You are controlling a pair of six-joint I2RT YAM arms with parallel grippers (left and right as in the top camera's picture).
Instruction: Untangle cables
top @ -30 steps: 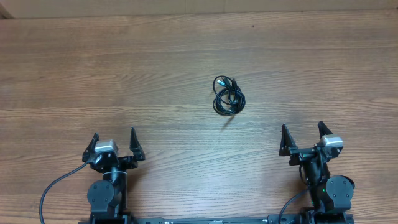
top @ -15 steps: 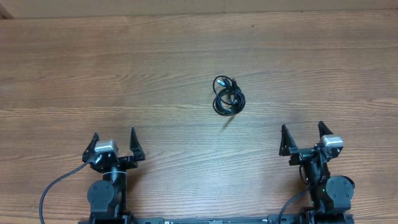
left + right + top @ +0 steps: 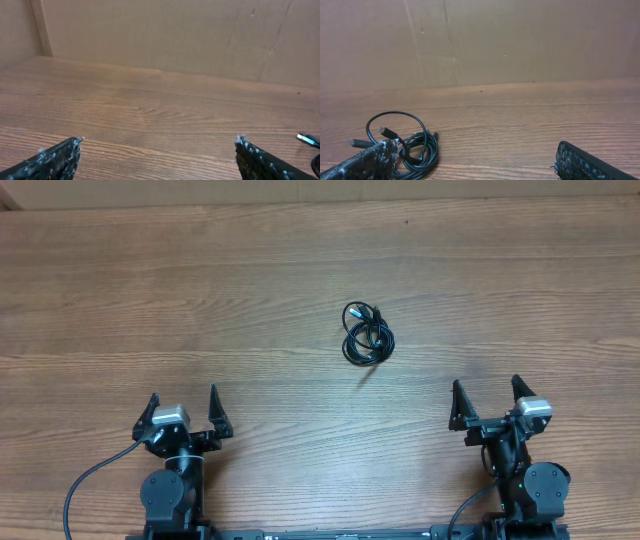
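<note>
The cables [image 3: 366, 333] lie bunched in one small black coil on the wooden table, a little right of centre. My left gripper [image 3: 183, 410] sits open near the front left, well away from the coil. Open too, my right gripper [image 3: 487, 403] rests at the front right, below and to the right of the coil. In the right wrist view the cables [image 3: 410, 145] lie ahead on the left, partly behind my left fingertip [image 3: 370, 162], with small plug ends sticking out. The left wrist view catches only a plug end [image 3: 307, 140] at the right edge. Nothing is between either pair of fingers.
A plain brown wall [image 3: 520, 40] rises along the table's far edge. A thin black wire [image 3: 85, 480] runs from the left gripper's wrist to the front edge.
</note>
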